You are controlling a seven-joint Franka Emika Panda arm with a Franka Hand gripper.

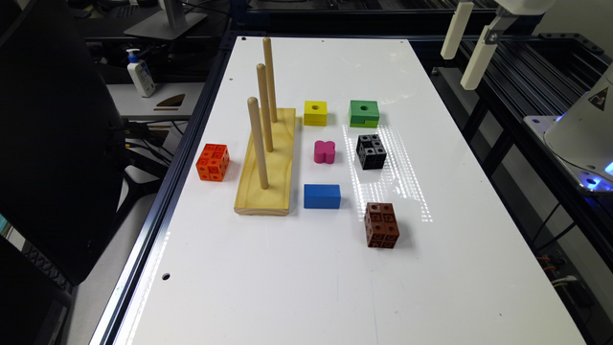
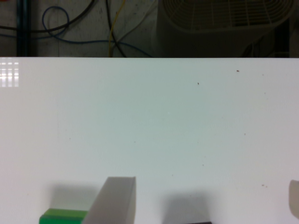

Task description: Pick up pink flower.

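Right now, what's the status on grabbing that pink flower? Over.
Tool open, high over the table's far right part in the exterior view. Pink flower untouched, flat on table. Black cube and peg board flank it, both apart. Top approach clear.

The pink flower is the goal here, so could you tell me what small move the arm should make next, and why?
Probably travel toward the exterior view's left and nearer the camera, staying high, until the gripper is over the pink flower. The gripper hangs open inside the table's right edge, well above it, while the flower sits untouched between the yellow block and blue block.
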